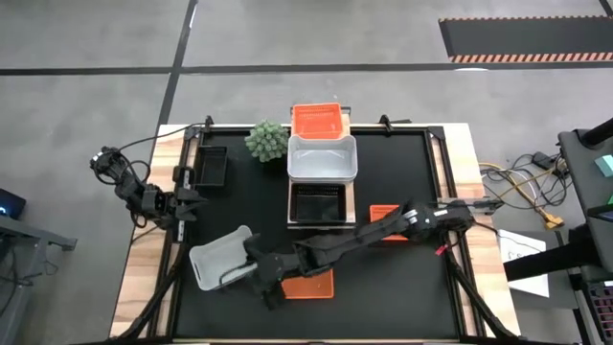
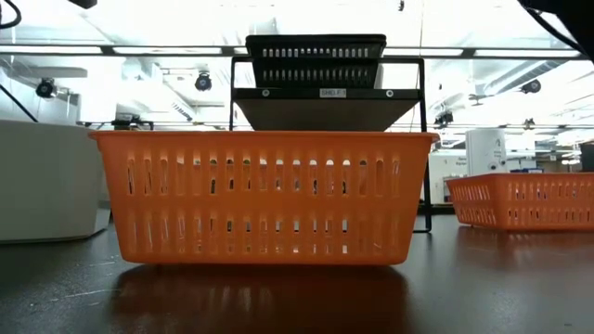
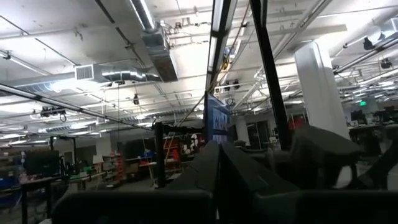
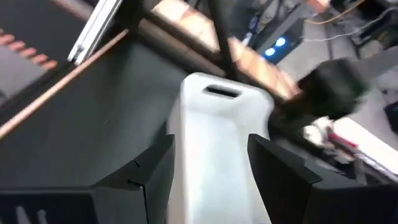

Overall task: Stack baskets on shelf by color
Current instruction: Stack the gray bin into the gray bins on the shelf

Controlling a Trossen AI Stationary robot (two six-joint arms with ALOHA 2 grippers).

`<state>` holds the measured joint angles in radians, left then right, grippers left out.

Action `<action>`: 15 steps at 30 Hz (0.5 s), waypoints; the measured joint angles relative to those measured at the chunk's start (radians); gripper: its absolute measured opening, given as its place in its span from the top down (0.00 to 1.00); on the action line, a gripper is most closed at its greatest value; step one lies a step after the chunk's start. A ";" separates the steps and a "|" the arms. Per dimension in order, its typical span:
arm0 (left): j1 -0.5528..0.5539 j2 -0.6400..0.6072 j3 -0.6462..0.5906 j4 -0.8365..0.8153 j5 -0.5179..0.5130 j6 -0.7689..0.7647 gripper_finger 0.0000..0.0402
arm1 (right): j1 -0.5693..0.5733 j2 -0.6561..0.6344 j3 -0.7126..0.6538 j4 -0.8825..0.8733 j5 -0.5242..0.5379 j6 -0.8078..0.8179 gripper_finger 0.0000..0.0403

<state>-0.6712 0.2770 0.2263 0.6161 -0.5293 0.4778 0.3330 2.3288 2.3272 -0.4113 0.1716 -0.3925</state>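
The shelf [image 1: 351,203] runs from far to near at the table's middle. It carries a red-orange basket [image 1: 316,120], a white basket [image 1: 323,158] and a black basket [image 1: 318,201] in a row. My right gripper [image 1: 257,271] reaches to the near left and is open at a second white basket [image 1: 218,257], which lies turned askew. Loose baskets stand on the table: red-orange near the front [image 1: 311,285], red-orange at the right [image 1: 383,210], black at the far left [image 1: 211,165]. My left gripper [image 1: 188,201] waits at the left edge. My right gripper [image 4: 211,143] has its two fingers wide apart, not yet gripping the white basket's plastic [image 4: 186,162]. It comes at the basket's near right end [image 1: 245,251] from the table's right, slanting down. The basket is not lifted.
A small spiky green plant [image 1: 268,141] stands left of the shelf's far end. In the low view the near red-orange basket [image 2: 264,195] fills the foreground in front of the shelf [image 2: 325,107]. Bare black mat lies between the shelf and the left black basket.
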 joint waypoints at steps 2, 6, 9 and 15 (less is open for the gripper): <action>0.000 -0.012 -0.005 0.002 0.000 0.000 1.00 | -0.003 0.010 0.001 0.035 -0.017 0.007 0.52; 0.000 -0.035 -0.013 0.004 0.000 0.000 1.00 | -0.023 0.027 0.006 0.058 -0.093 0.000 0.52; 0.000 -0.052 -0.021 0.002 0.000 0.000 1.00 | -0.033 0.067 0.002 0.049 -0.097 -0.011 0.52; 0.000 -0.080 -0.020 0.002 0.000 0.000 1.00 | -0.054 0.104 0.002 0.064 -0.098 0.004 0.52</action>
<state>-0.6712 0.1975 0.2062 0.6180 -0.5293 0.4774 0.2786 2.4333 2.3295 -0.3471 0.0733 -0.3885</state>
